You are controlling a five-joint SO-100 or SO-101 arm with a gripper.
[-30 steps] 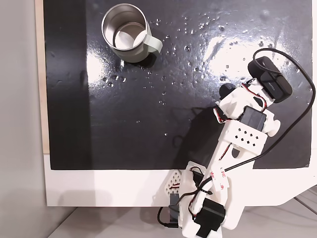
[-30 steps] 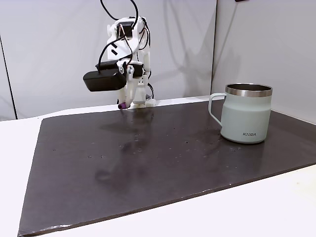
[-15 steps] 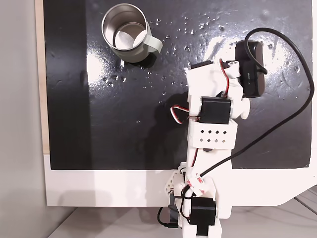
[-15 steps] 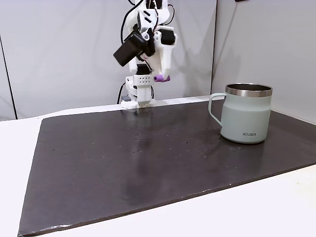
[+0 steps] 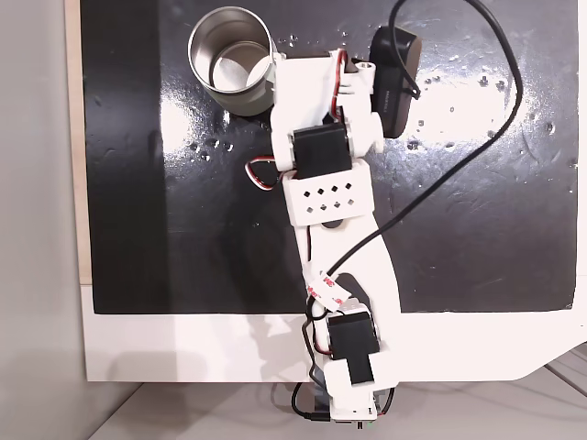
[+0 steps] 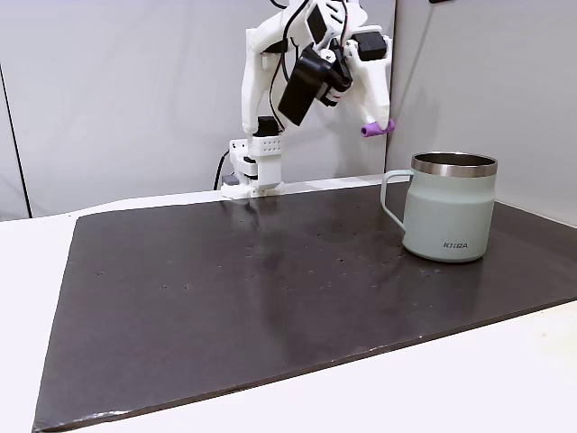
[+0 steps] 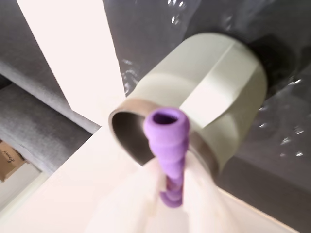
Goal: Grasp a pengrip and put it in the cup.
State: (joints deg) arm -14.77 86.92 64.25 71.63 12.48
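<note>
Aloft, one pengrip [image 6: 377, 129] pinched in the gripper [image 6: 382, 124], near one cup [image 6: 450, 207].

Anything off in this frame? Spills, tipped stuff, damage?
Nothing stands out. The cup stands upright on the black mat, and the tool holds the purple pengrip in the air beside the cup's rim.

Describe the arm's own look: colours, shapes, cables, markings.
The white plastic arm is built of blocky printed links with black servo motors set in them. One link is perforated with small diamond holes. Red-white-black wires loop between joints, and a black oval camera module trails a long black cable. The white end effector tapers downward.
</note>
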